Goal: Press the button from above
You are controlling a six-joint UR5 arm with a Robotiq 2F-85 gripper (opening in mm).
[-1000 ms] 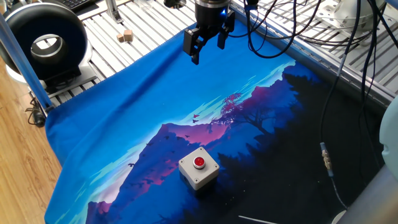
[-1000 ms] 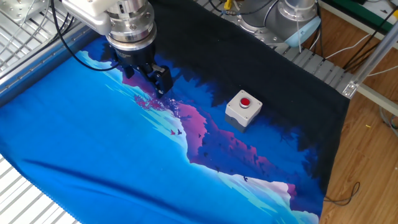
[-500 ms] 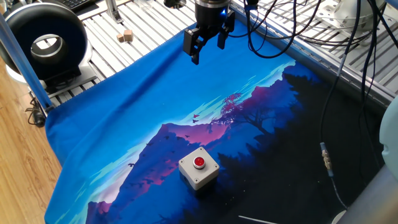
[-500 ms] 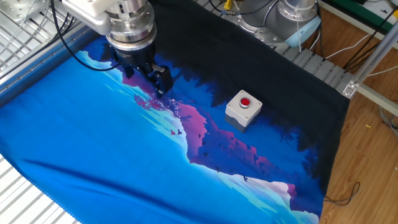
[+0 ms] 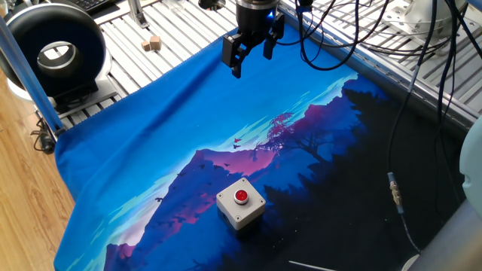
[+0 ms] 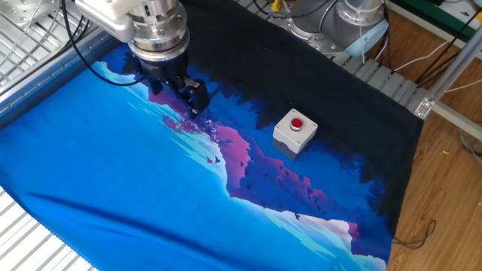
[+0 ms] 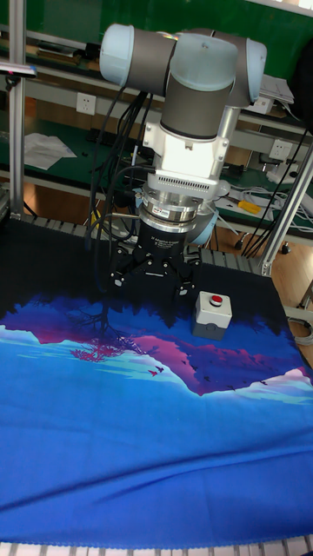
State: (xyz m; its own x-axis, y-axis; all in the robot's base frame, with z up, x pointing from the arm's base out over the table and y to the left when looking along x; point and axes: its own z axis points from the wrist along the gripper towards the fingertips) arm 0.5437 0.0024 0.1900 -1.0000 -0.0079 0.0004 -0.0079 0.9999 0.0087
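Note:
The red button sits in the top of a small light-grey box on the blue landscape mat, near its front edge in one fixed view. It also shows as the button in the other fixed view and the button in the tall view. My gripper hangs above the far side of the mat, well away from the box, with its two black fingers apart and nothing between them. In the tall view the gripper is left of the box; from the other side the gripper is also to its left.
The mat covers a slatted aluminium table. A black ring-shaped device stands at the far left corner, with a small wooden block near it. Black cables hang behind the arm, and a loose cable plug lies on the mat's dark right part.

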